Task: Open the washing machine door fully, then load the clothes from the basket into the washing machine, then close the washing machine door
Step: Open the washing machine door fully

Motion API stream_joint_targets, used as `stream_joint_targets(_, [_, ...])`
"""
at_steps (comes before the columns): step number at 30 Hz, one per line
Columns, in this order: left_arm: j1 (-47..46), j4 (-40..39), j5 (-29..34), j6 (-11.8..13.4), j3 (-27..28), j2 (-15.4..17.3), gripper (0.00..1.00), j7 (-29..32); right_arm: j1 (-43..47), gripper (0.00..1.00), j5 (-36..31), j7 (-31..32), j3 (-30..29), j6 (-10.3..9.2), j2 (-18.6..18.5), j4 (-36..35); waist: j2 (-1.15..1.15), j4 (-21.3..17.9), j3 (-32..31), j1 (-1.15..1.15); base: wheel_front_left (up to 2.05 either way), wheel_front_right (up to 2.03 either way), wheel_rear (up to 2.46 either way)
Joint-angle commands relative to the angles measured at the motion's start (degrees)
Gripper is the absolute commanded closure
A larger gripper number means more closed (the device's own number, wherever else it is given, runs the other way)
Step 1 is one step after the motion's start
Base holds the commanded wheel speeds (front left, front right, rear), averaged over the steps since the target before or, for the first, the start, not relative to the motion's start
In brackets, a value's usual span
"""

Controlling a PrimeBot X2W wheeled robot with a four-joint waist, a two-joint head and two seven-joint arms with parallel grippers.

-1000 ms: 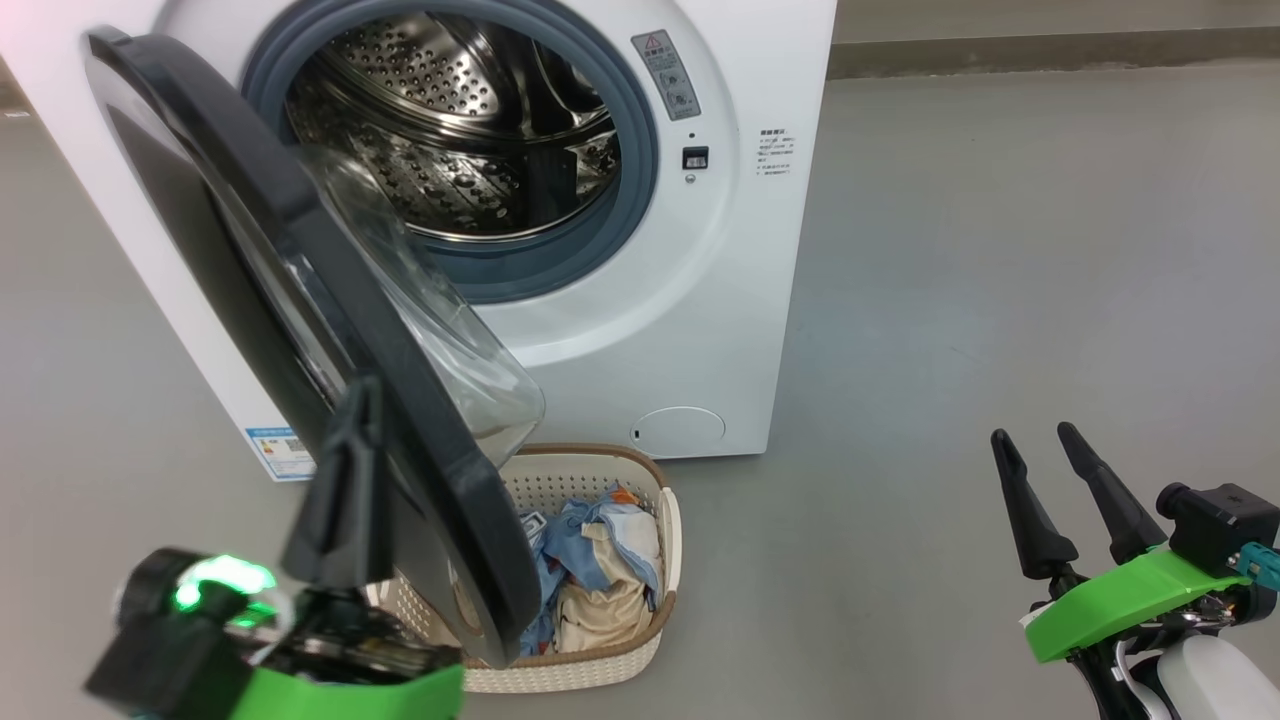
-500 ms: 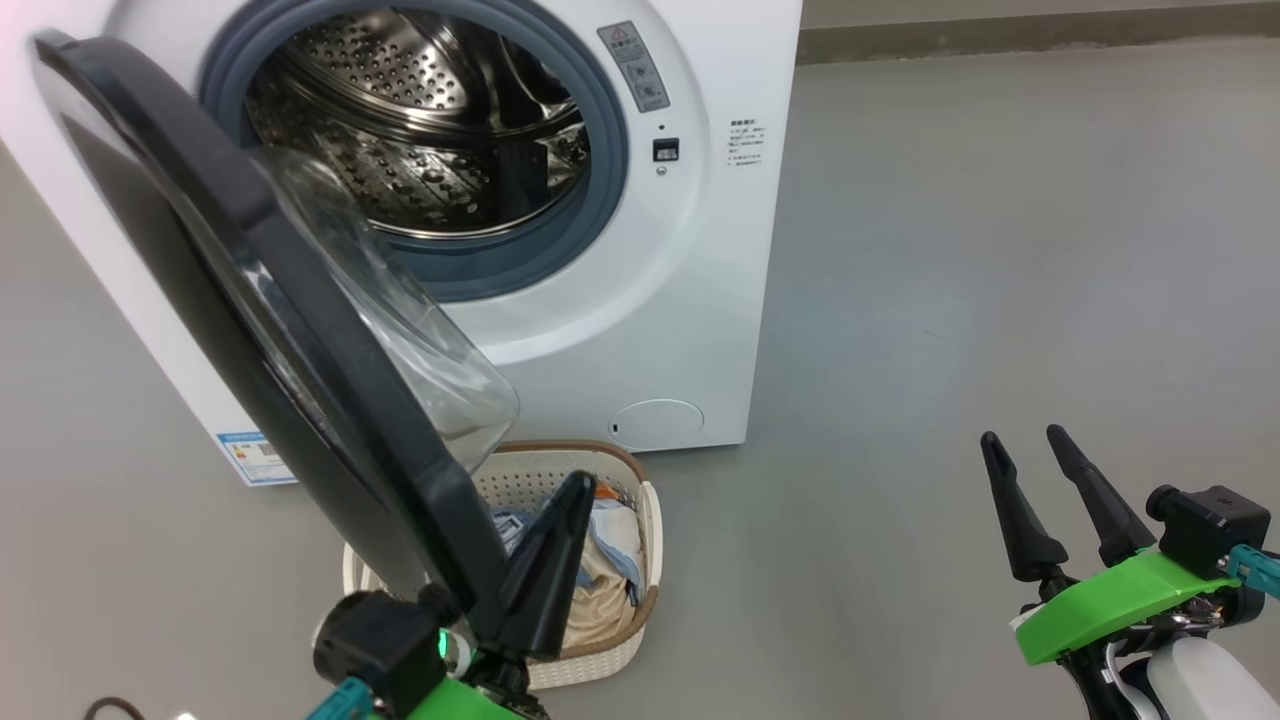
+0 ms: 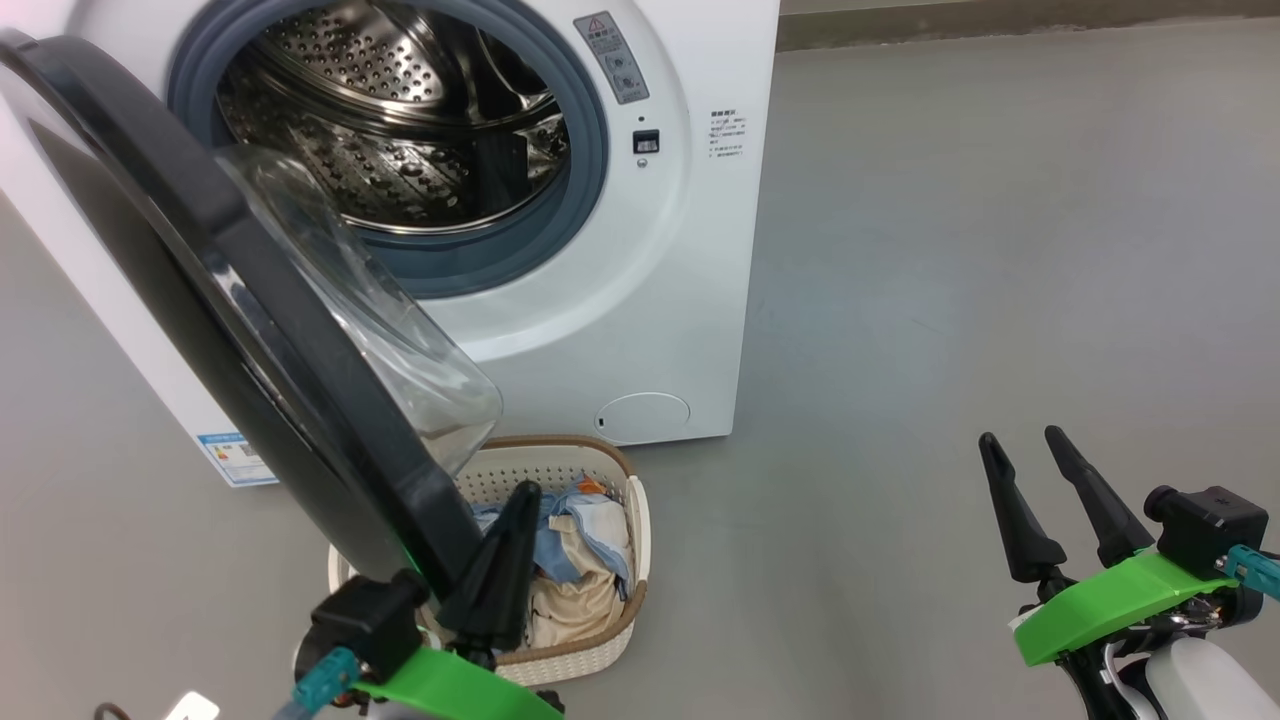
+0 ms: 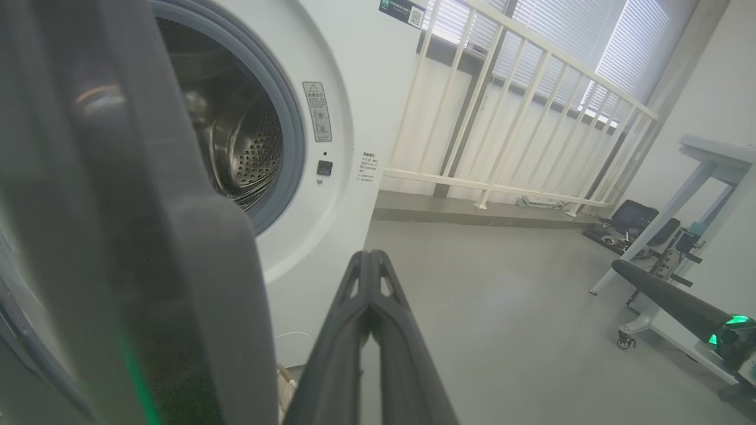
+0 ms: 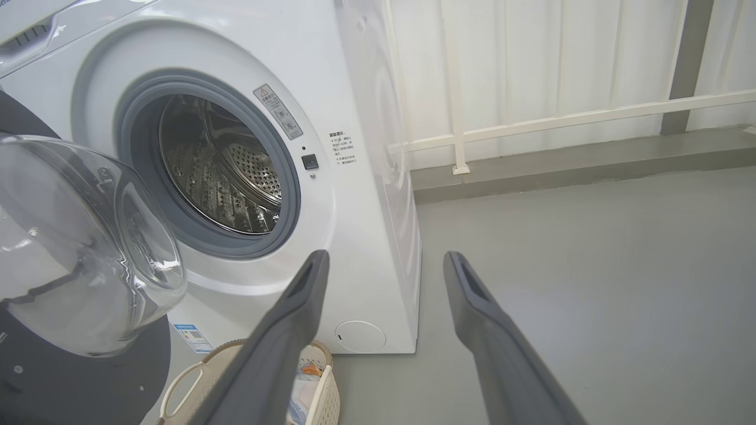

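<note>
My left fingers [image 3: 512, 520], pressed together and empty, sit just beside the half-open glossy black round washing machine door [image 3: 260, 340]; its rim lies at their 10 o'clock, this arm nearer

- The head view was bright and evenly lit; the floor [image 3: 950, 250] carried a soft sheen and only faint shadows.
- The steel drum [image 3: 400, 150] showed sharp glints.
- In the left wrist view, daylight entered through the blinds [image 4: 626, 47] at the upper right. The washing machine door [image 4: 118, 236], close to the lens, was blurred, with a green glow low on it.
- The railing [image 4: 490, 188] bowed with wide-angle distortion.
- In the right wrist view, the glass window [image 5: 77, 248] bore glare and warped reflections.
</note>
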Motion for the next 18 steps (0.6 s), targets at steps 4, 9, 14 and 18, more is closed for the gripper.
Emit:
stream_joint_targets(4, [-3.7, 1.6, -0.8, 0.7, 2.8, -0.2, 1.0, -1.5, -0.9, 0.0, 0.2, -0.7, 1.1, 0.26, -0.8, -1.2, 0.0, 0.0, 0.1, 0.0, 0.0, 0.0, 0.0])
stream_joint_targets(9, [-4.2, 4.3, -1.7, 1.2, 4.4, 0.2, 1.0, -2.5, -0.8, 0.0, 0.2, -0.7, 1.0, 0.26, -0.9, -1.1, 0.0, 0.4, 0.2, 0.0, 0.0, 0.0, 0.0])
stream_joint_targets(14, [-4.4, 6.5, -2.4, 1.4, 5.7, 0.9, 1.0, -3.3, -0.6, 0.0, 0.3, -0.7, 1.1, 0.26, -1.0, -1.0, 0.0, 1.1, 0.3, 0.0, 0.0, 0.0, 0.0])
stream_joint_targets(18, [-4.0, 7.1, -2.7, 1.4, 6.2, 1.6, 1.0, -3.7, -0.6, 0.0, 0.3, -0.7, 1.3, 0.26, -0.7, -1.0, 0.0, 1.8, 0.3, 0.0, 0.0, 0.0, 0.0])
